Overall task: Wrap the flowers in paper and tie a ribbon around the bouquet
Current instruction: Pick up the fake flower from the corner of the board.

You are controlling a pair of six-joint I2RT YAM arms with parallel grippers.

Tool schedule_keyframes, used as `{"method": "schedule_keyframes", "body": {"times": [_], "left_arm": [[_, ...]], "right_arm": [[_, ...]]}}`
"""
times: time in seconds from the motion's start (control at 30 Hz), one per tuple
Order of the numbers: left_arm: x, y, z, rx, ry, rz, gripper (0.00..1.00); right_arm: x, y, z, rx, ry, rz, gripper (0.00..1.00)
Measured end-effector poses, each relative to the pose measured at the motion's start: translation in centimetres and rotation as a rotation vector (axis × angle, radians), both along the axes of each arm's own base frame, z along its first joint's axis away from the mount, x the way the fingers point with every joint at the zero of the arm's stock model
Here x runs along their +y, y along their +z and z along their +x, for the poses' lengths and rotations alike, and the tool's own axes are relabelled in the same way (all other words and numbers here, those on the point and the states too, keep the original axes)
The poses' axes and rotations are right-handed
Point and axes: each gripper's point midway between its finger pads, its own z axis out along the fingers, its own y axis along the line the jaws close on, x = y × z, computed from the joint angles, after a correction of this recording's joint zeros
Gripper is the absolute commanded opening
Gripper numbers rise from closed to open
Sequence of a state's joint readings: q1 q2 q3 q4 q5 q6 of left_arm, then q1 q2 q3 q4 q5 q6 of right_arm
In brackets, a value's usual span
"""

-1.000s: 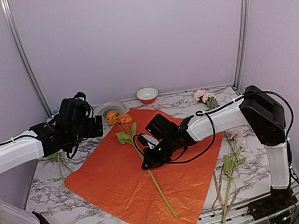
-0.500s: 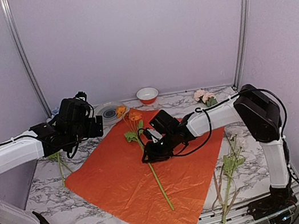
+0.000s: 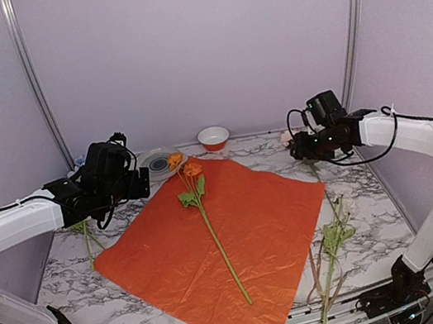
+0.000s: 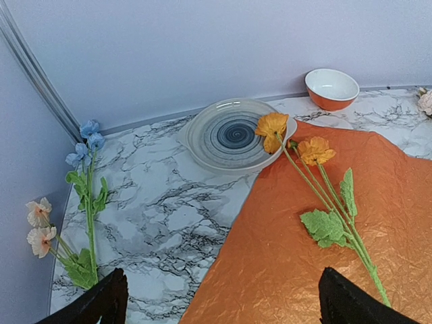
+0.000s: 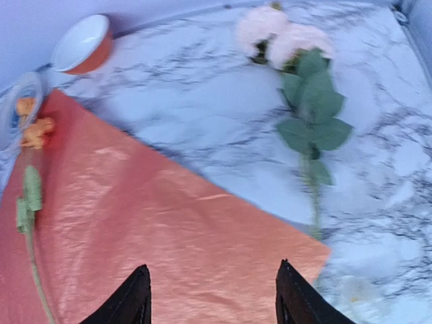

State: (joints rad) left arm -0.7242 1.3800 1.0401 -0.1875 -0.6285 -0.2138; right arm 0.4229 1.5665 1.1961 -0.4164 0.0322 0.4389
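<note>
Two arms reached over a worktop of white, grey-veined marble pattern, closed in by plain lilac walls with thin metal posts at the back corners. Most of the middle was covered by the paper, a large crinkled sheet lying flat, orange face up and faintly glossy, set like a diamond with its near corner reaching the front edge and its far corner touching a round, ridged plate with a blue-grey spiral centre. The orange-headed stem lay on the sheet along that diagonal, one ruffled head resting on the plate's rim, serrated green leaves just below the heads and the thin stalk running toward the near corner. A small bowl, orange outside and white inside, stood by the back wall. The blue and cream stems lay on bare marble at the left edge, the leafy green stems at the near right, and the pink-headed stem with broad leaves in the far right corner. The left arm hung above the far left of the worktop, and the left jaws stood wide, black fingertips at the edges of the wrist view with nothing between them. The right arm hung over the far right corner near the pink heads; the right jaws were parted and empty, fingertips above the sheet's right corner.
</note>
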Motion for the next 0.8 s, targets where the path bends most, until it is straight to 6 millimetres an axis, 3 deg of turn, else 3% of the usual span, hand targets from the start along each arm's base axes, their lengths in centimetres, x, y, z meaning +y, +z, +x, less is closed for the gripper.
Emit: {"method": "schedule_keyframes", "body": {"times": [0.07, 0.17, 0.3, 0.4, 0.57, 0.67, 0.8], "left_arm": [[0.0, 0.0, 0.0, 0.0, -0.002, 0.004, 0.99], [0.0, 0.0, 0.0, -0.001, -0.005, 0.012, 0.99], [0.0, 0.0, 0.0, -0.001, -0.008, 0.017, 0.99], [0.0, 0.0, 0.0, -0.002, -0.009, 0.018, 0.99], [0.0, 0.0, 0.0, -0.002, -0.01, 0.021, 0.99], [0.0, 0.0, 0.0, -0.001, -0.012, 0.024, 0.99], [0.0, -0.2, 0.1, 0.003, -0.015, 0.036, 0.99]], "right_arm": [[-6.0, -2.5, 1.4, 0.055, -0.112, -0.052, 0.68], [-9.4, -6.6, 1.8, 0.161, -0.154, -0.116, 0.68], [-10.7, -11.3, 2.7, 0.284, -0.135, -0.18, 0.6], [-11.0, -13.2, 4.2, 0.318, -0.115, -0.219, 0.42], [-11.6, -14.8, 6.2, 0.327, -0.087, -0.297, 0.18], [-12.2, -14.6, 6.9, 0.311, -0.091, -0.345, 0.0], [-13.9, -14.6, 6.9, 0.309, -0.121, -0.44, 0.0]]}}
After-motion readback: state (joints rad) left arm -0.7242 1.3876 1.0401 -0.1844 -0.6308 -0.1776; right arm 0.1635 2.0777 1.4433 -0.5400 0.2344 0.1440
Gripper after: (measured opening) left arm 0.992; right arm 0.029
